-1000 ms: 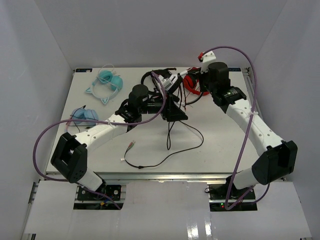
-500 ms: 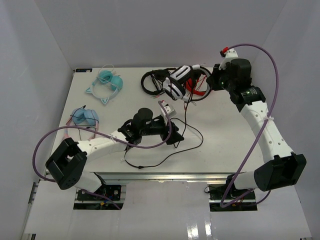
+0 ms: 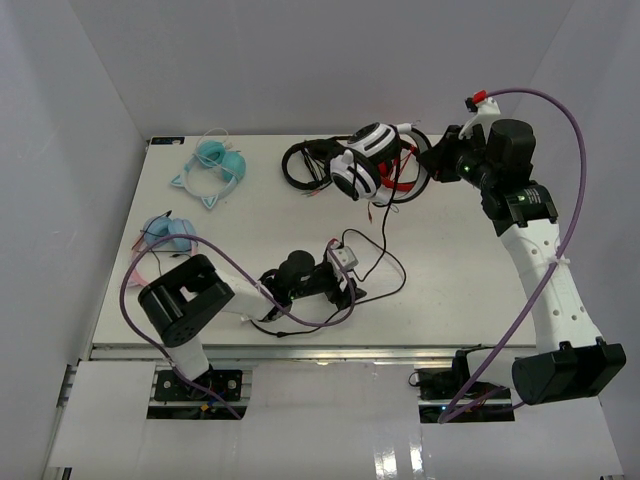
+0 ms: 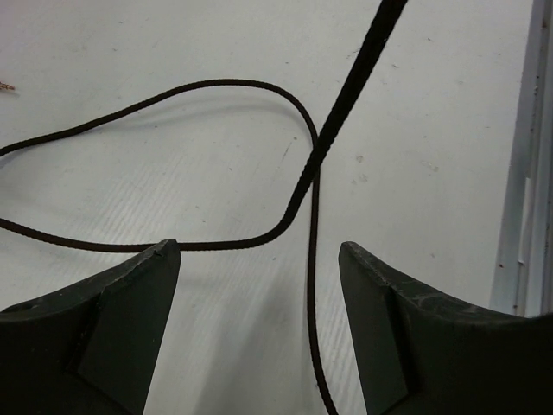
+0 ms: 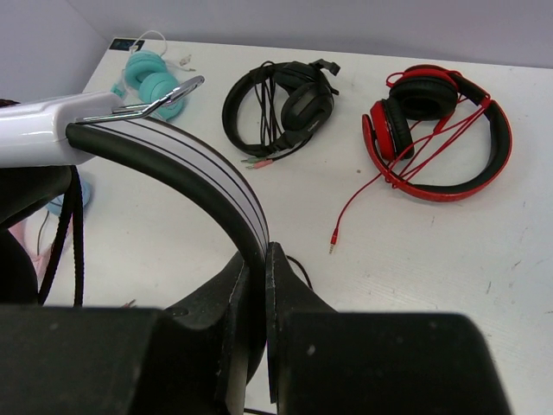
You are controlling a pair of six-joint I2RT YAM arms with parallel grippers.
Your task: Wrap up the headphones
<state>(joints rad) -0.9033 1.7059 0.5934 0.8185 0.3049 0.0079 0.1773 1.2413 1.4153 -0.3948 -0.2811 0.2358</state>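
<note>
- Two grippers; right gripper (image 5: 257, 278) clamped on the stiff headband (image 5: 200, 162), headphones (image 3: 364, 162) aloft over the far table (image 3: 455, 290);
- left gripper (image 4: 257, 259) low, fingers apart astride the limp, light cable (image 4: 330, 137); probably best pinched there.

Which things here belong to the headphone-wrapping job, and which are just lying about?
In the job: white headphones, clamped in the right gripper; their black cable, below the open left gripper.
Lying about: black headphones; red headphones; teal cat-ear headphones; blue headphones.
</note>
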